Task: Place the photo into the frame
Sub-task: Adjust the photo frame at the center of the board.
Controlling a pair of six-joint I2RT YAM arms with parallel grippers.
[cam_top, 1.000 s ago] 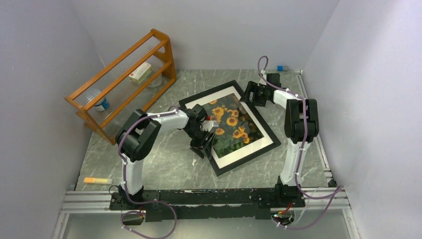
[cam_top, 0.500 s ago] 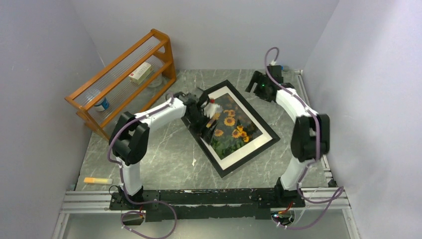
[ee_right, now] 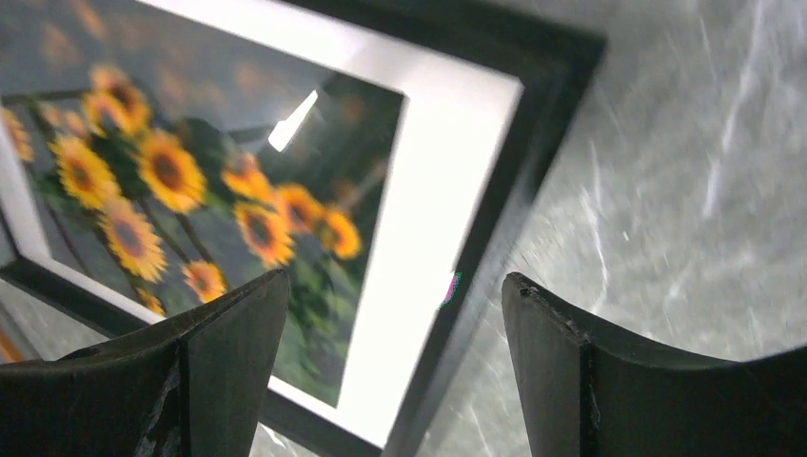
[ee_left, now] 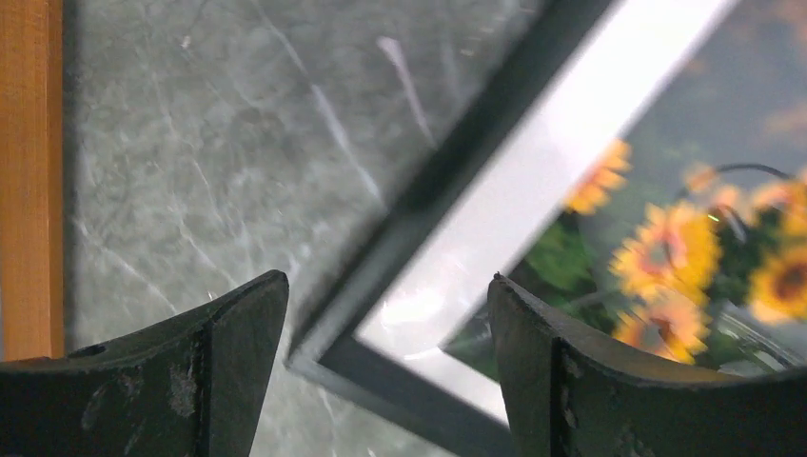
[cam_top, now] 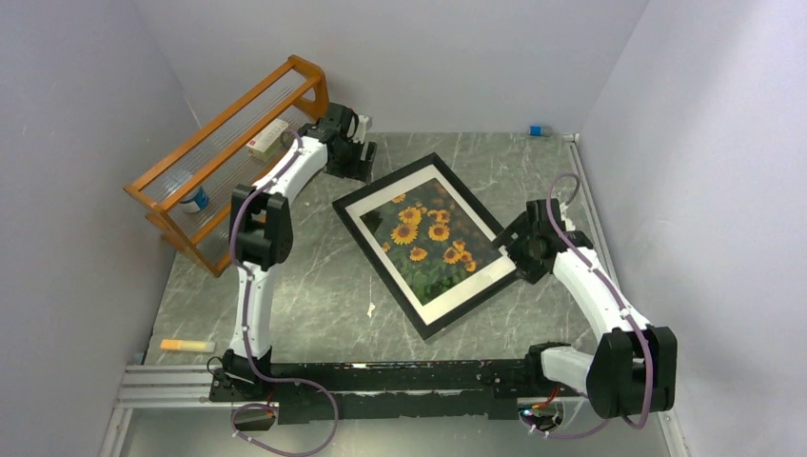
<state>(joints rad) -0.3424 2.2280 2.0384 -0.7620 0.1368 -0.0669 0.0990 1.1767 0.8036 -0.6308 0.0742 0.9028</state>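
Both left fingers (ee_left: 143, 390) and right fingers (ee_right: 143, 390) gape empty near the frame (cam_top: 384, 181), photo (cam_top: 433, 243) inside

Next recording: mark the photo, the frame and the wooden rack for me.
the photo (cam_top: 428, 238): top external view, on the sunflowers at its middle.
the frame (cam_top: 384, 268): top external view, on its black near-left border.
the wooden rack (cam_top: 303, 69): top external view, on its top far corner.
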